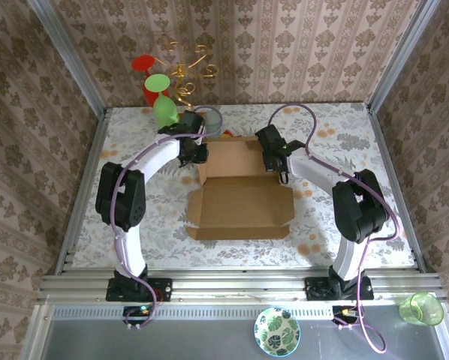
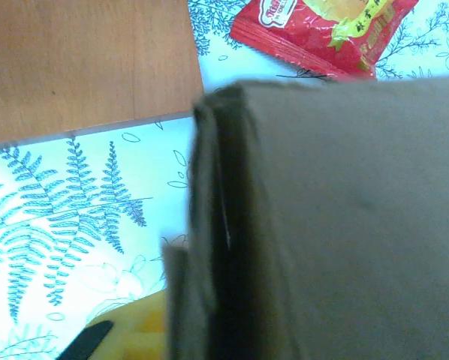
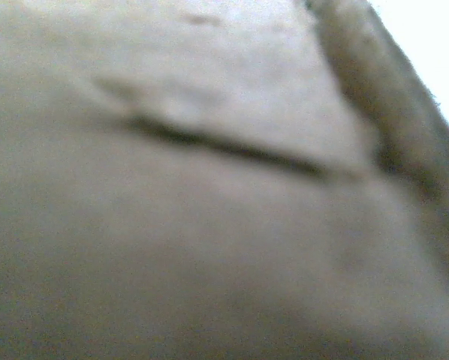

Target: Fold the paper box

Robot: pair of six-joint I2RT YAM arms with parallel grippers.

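Overhead, the plain brown corrugated paper box (image 1: 239,202) lies open mid-worktop (image 1: 345,135). The left hand (image 1: 197,154) is at its far-left flap, grip impossible to tell. The right hand (image 1: 277,161) is pressed together at its far-right edge. Left wrist: the box's wall, close up. Right wrist: blurred cardboard.

— What do the arms look like?
— The left arm (image 1: 153,159) and right arm (image 1: 316,172) are white tubes between bulky black joints.
— Any cables?
— A pale purple cable (image 1: 118,204) loops along each arm, down to the black bases (image 1: 138,289). The left gripper (image 1: 199,154) and right gripper (image 1: 274,161) are black.
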